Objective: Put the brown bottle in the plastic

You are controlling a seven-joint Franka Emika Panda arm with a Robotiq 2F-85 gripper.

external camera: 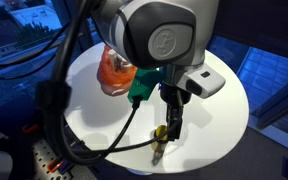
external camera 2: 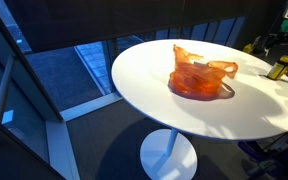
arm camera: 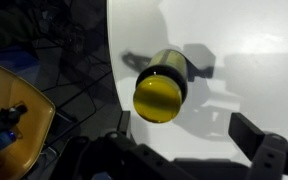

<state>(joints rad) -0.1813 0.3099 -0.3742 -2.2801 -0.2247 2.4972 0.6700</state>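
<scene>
The brown bottle [external camera: 160, 141] with a yellow cap stands upright at the edge of the round white table [external camera: 224, 110]. It also shows in an exterior view [external camera 2: 280, 68] and from above in the wrist view [arm camera: 160, 92]. The orange plastic bag [external camera: 114, 70] lies crumpled near the table's middle, open at the top [external camera 2: 199, 72], well apart from the bottle. My gripper [external camera: 171, 118] hangs just above the bottle. In the wrist view its fingers [arm camera: 184, 140] are spread wide, and the cap sits nearer the left finger. Nothing is held.
The table edge [arm camera: 112, 70] runs right beside the bottle, with floor and cables below. A yellow object [arm camera: 14, 125] lies on the floor. A green box [external camera: 44, 155] and thick cables hang beside the arm. The table stands on a white pedestal [external camera 2: 169, 155].
</scene>
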